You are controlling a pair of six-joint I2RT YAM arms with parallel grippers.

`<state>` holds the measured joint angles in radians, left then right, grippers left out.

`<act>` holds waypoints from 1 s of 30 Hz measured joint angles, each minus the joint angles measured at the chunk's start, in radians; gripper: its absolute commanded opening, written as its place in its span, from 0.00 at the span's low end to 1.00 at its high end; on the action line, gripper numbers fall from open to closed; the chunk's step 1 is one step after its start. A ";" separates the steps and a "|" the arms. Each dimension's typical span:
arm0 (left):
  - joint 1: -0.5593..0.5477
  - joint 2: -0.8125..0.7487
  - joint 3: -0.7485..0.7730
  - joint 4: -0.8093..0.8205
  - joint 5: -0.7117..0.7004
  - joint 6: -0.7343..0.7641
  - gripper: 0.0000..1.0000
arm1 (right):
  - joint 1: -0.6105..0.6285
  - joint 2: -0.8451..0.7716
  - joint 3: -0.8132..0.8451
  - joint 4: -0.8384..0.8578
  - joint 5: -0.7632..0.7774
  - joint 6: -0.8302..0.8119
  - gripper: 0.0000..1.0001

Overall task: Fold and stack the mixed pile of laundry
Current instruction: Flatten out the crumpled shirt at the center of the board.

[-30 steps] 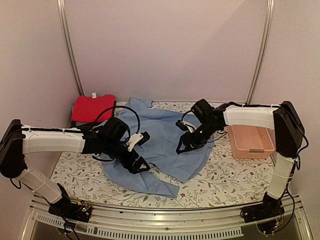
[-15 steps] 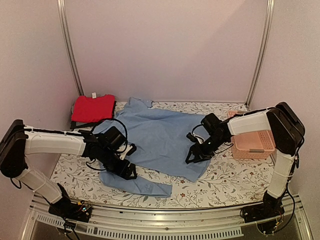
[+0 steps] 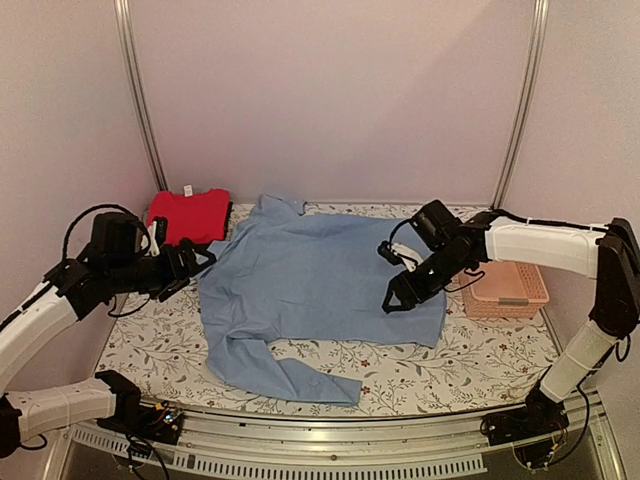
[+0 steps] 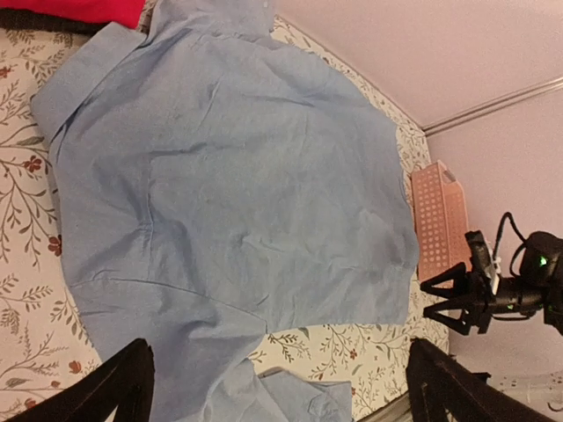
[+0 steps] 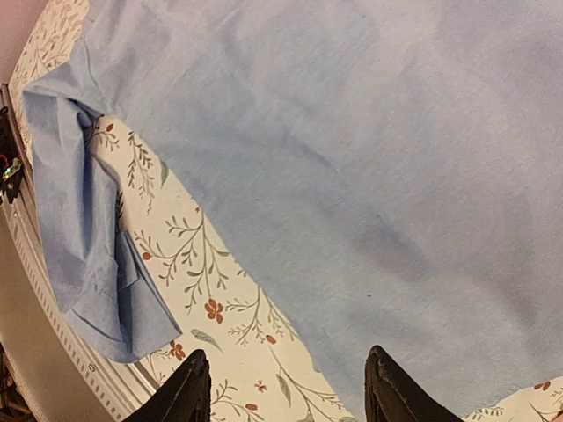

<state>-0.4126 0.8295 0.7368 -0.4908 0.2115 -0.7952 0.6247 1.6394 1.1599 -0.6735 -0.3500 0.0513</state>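
Currently I find the light blue shirt [image 3: 310, 275] spread flat on the bench [image 3: 450, 355], ready for folding; left gripper [image 3: 195, 260] wide open, empty; right gripper [image 3: 395, 300] part-open, empty.

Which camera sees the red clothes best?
The top view: the red garment shows nearly whole, folded, at the far left. The left wrist view catches only a strip of it at the top edge; the right wrist view shows none.
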 measured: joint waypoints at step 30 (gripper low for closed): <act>0.056 0.510 -0.150 0.010 0.050 -0.348 0.38 | 0.194 0.171 -0.050 -0.161 0.441 0.039 0.32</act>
<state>-0.3565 1.3399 0.5869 -0.4805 0.2611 -1.1435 0.8188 1.8107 1.1103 -0.8345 0.0906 0.0906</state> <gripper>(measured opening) 0.513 0.443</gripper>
